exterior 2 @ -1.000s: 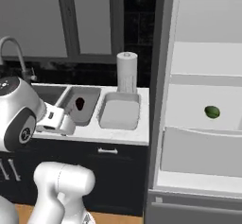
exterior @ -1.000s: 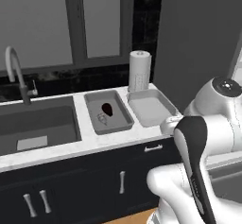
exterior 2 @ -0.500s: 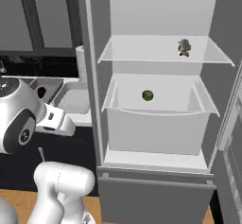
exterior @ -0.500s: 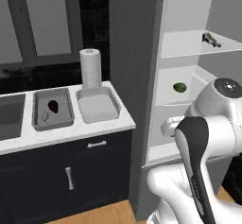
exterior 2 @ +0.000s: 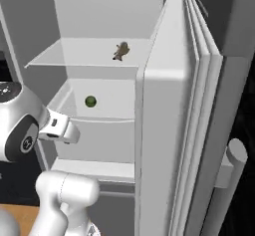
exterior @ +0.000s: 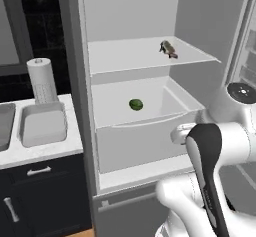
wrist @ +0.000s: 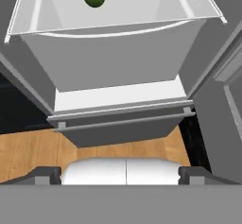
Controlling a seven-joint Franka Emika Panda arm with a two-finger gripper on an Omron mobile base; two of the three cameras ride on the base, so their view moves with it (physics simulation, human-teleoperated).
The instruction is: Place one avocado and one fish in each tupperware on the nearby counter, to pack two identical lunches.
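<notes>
One green avocado on the lower glass shelf; jaws wide.

**Open fridge: clear ways in, and what blocks them**

The fridge stands open in front. Its door is swung wide on the right, walling off that side. The shut drawer sits back under the lower glass shelf, its front wall a barrier to a low reach; from above it is covered by that shelf, with bare glass all around a green avocado. The shelf above has wide free space beside a small fish near its right end.
</notes>
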